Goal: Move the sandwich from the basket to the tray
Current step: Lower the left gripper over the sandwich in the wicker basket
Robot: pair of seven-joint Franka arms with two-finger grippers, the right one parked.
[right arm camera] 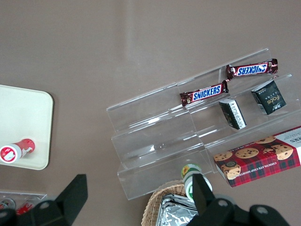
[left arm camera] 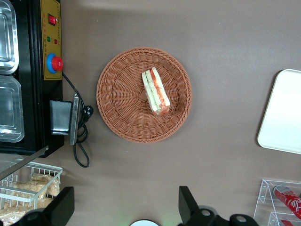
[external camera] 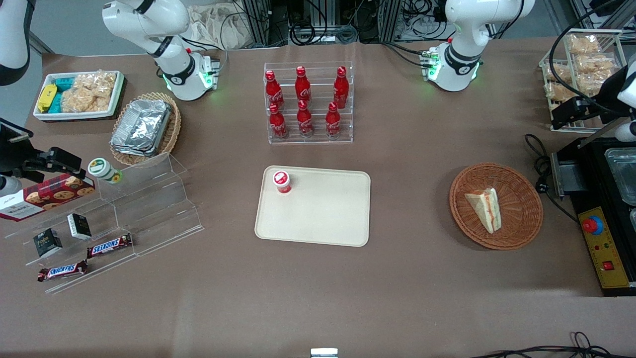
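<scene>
**Sandwich waits in the basket; your tool hangs spread above it**

Your target, the triangular white-bread sandwich [external camera: 484,208] with red and green filling, lies inside the round reddish-brown woven wicker basket [external camera: 521,184], toward the working arm's end of the brown table [external camera: 318,298]. It rests on its side, a little off the basket's middle, touching no rim. The flat cream-beige plastic tray [external camera: 328,219] sits well apart from it, near the table's middle, with a small red-capped cup [external camera: 281,181] standing in one corner.

Your tool [left arm camera: 122,209] hovers high above the table beside the basket, its two dark fingers [left arm camera: 186,200] spread wide and holding nothing.

Expect the wedge to be light and soft: bread compresses easily, and a hard squeeze may crush it or push the filling out. If it is wrapped, the film could be slippery. You probably want to close across the two flat bread faces, near the thick middle of the wedge, not at the thin point. Land it on the bare tray surface away from the cup.
</scene>
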